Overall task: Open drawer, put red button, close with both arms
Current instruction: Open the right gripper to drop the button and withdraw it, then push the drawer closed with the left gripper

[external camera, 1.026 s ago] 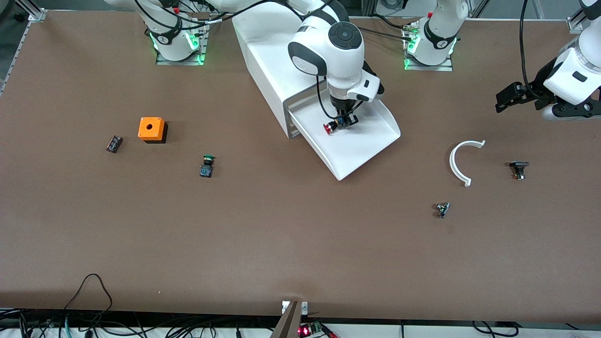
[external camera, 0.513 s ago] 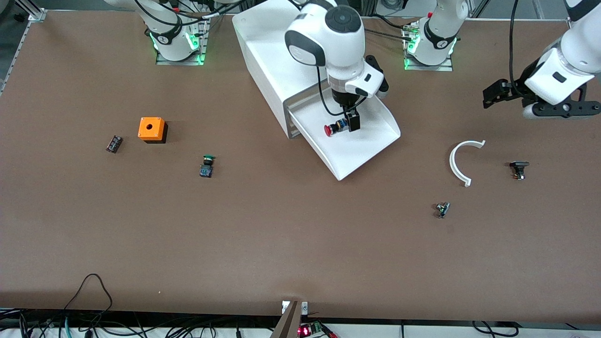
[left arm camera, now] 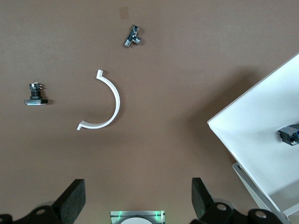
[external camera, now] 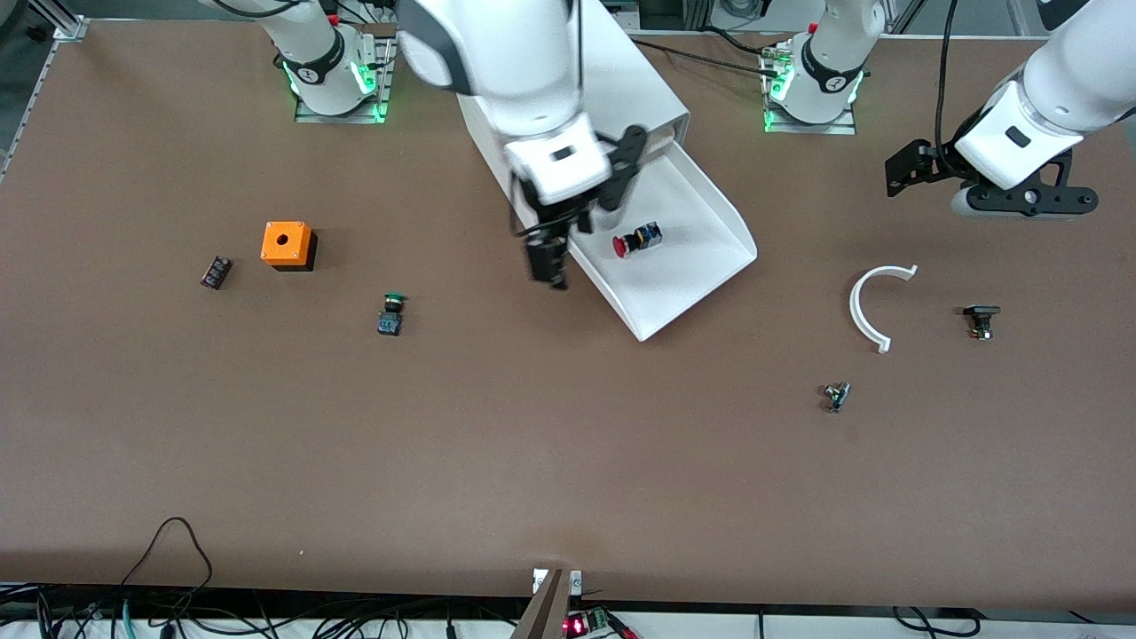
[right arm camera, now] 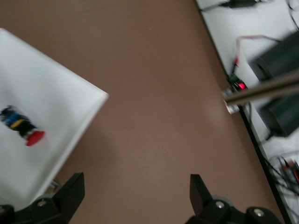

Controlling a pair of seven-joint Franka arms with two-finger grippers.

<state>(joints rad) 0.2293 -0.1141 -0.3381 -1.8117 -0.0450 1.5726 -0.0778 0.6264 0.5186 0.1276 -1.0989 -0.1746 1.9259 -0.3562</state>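
The red button (external camera: 635, 240) lies on its side in the open drawer (external camera: 701, 266), resting on the white tray floor with its red cap toward the drawer's side edge at the right arm's end and its black-and-blue body toward the left arm's end of the desk (external camera: 532, 461). The drawer stands pulled well out of the cabinet, its long axis running from the cabinet slantwise down toward the front camera.

The right gripper (external camera: 546, 266) hangs over the drawer's side edge at the right arm's end, empty, its 2 fingers spread apart as the right wrist view shows (right arm camera: 135, 196). The left gripper (external camera: 905, 169) hangs over bare desk toward the left arm's end, well apart from the drawer, also empty with fingers spread wide (left arm camera: 135, 200).

The placing looks done; the closing remains. That push must run along the drawer's long axis, from its front lip, the edge nearest the front camera, back toward the cabinet. The right gripper is much the nearer to that lip; the left must cross over bare desk to reach it.
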